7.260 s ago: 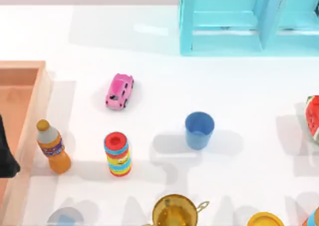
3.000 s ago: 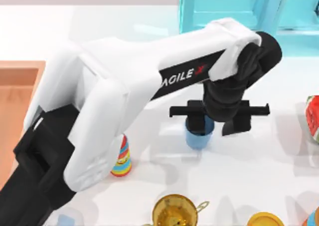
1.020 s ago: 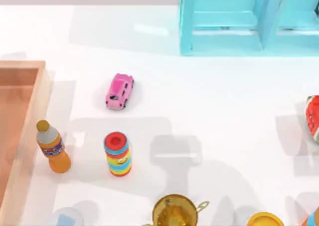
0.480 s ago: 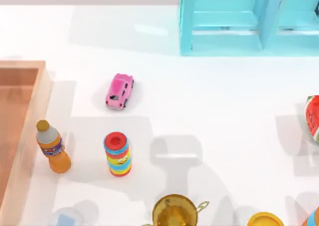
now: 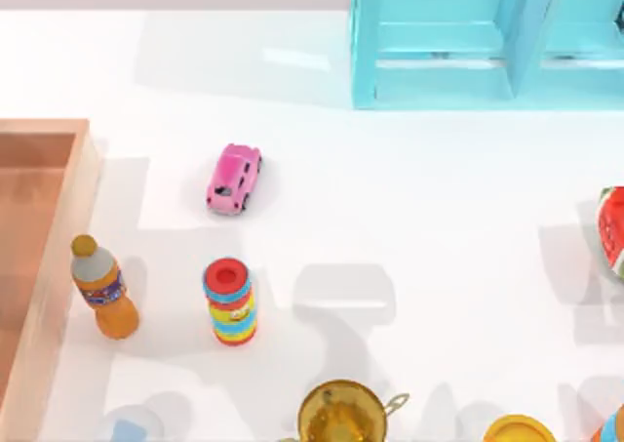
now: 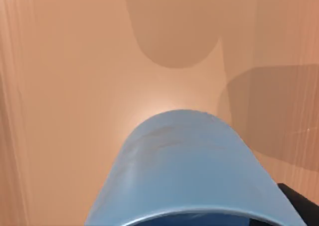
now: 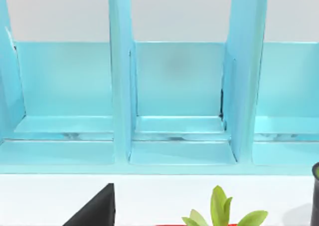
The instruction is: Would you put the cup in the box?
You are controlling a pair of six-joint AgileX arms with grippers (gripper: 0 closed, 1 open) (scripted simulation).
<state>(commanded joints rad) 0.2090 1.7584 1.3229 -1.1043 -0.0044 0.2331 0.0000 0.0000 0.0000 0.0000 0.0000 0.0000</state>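
Your cup (image 6: 187, 168), plain blue, sits close under the left wrist camera with the orange-brown floor of the box (image 6: 65, 86) spread behind it; whether it touches that floor or hangs above it, you cannot tell. A dark sliver of the left gripper shows at the cup's rim, and its fingers are clamped on the cup.

From above, the box (image 5: 58, 227) lies at the table's left edge, its thick right wall running near to far. Just right of that wall stands an orange drink bottle (image 5: 101, 288), upright. Right of the bottle, a striped multicoloured can (image 5: 230, 301) with a red top. Farther back, the pink toy car (image 5: 234, 179). At the near edge, a golden pot (image 5: 343, 413) with handles, and a pale see-through container (image 5: 127, 427) at near left.

The turquoise shelf unit (image 5: 478, 42) stands at far right; your right wrist camera faces its open compartments (image 7: 179, 101), with green leaves (image 7: 222, 213) close below. A watermelon slice (image 5: 612, 227) rests at the right edge.
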